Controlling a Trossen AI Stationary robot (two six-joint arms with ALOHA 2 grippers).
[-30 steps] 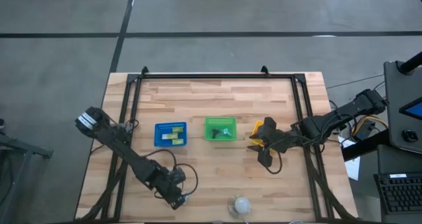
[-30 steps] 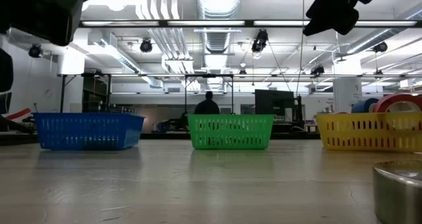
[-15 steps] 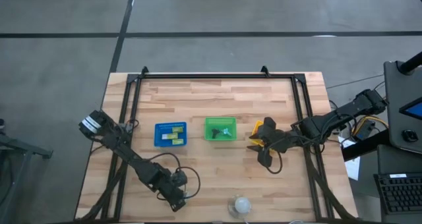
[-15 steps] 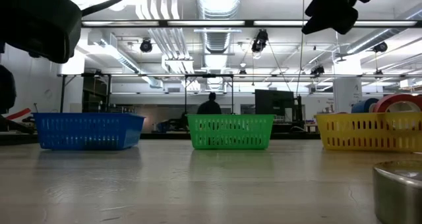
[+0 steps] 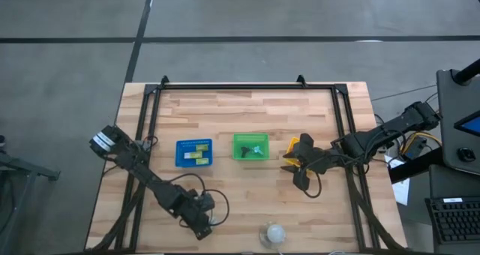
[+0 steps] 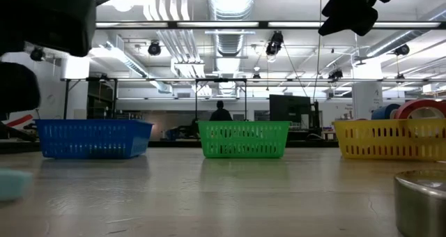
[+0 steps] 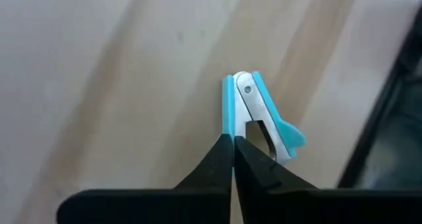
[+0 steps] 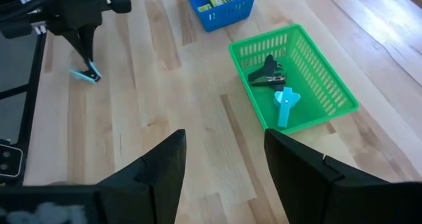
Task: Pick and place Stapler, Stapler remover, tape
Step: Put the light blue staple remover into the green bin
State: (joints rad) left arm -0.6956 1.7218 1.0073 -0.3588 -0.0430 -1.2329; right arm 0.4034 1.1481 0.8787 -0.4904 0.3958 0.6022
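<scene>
Item 1. Left gripper (image 7: 232, 141): low over the near-left of the pale wooden plank tabletop (image 5: 247, 112). Its fingers meet tip to tip, closed on one arm of the small light-blue plastic staple remover with metal claws (image 7: 257, 115), which lies on or just above the wood; which of the two cannot be told. The grip looks like the opening of a pick, the piece probably bound for the green basket.

Item 2. Right gripper (image 8: 224, 155): parked over the right-centre of the tabletop, fingers part open, holding nothing; judged to be waiting.

Item 3. Green plastic mesh basket (image 8: 330, 85): mid-tabletop, already holding one dark staple remover (image 8: 267, 72) and one light-blue one (image 8: 285, 105).

Item 4. Blue plastic mesh basket (image 5: 180, 156): left of the green one, holding yellow-green pieces, likely the staplers.

Item 5. Yellow plastic mesh basket (image 6: 390, 141): right of the green one, largely covered by the right arm from above. The ring-shaped tape rolls (image 6: 418, 109) show over its rim, one red and one dark blue; others are hidden.

Item 6. White ball (image 5: 275, 232): near edge, at a round metal dish.
</scene>
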